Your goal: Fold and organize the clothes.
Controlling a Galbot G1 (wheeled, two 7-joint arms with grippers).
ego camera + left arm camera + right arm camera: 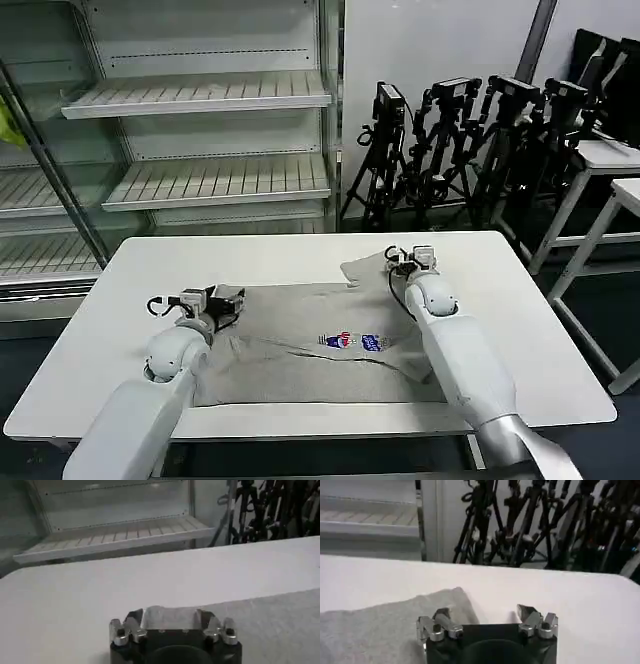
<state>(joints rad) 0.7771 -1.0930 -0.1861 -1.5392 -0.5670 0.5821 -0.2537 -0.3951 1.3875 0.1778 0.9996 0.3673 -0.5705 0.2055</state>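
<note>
Grey T-shirt (310, 345) spread flat on white counter (520, 300), chest print facing up, one sleeve (362, 268) reaching toward the far edge. Left pincer (226, 306) at the shirt's left far corner, clenched on a fold of cloth (169, 617) seen bunched between its fingers (134, 619). Right pincer (405, 262) at the far right sleeve, released: jaws parted wide, one finger (441, 614) over the fabric, the other over bare counter.
</note>
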